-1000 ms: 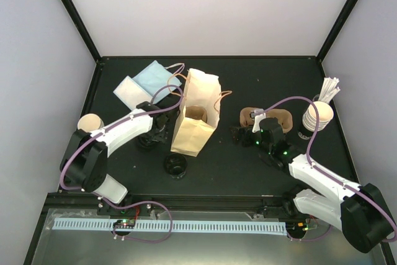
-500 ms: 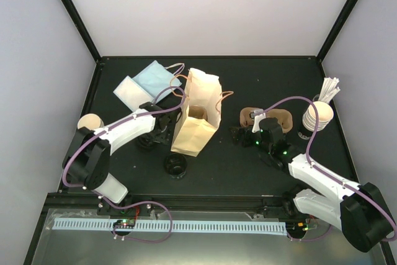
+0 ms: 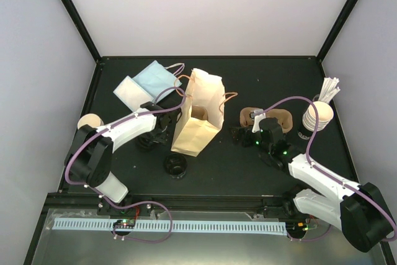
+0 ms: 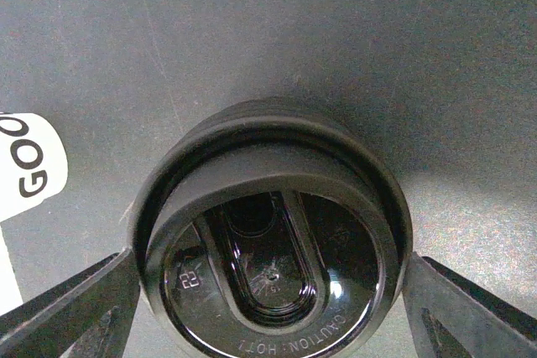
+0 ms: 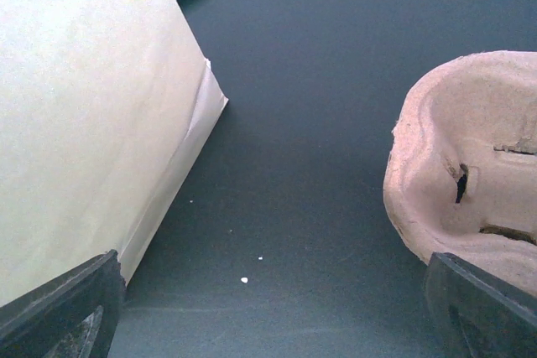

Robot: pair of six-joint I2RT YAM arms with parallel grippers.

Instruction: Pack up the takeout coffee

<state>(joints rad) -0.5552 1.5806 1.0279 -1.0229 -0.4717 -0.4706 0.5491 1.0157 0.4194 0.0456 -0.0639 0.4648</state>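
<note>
Coffee cup [image 3: 89,121] sits untouched at the table's far left. In the last second only my left arm has nudged. Left gripper [image 4: 270,303] straddles the black lid [image 4: 273,232], jaws wide, no squeeze. Right gripper [image 5: 273,308] is wide and idle. Packing not started.

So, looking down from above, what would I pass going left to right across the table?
Single paper cup → white packet → brown paper bag → pulp cup carrier → stack of cups with white sticks.
</note>
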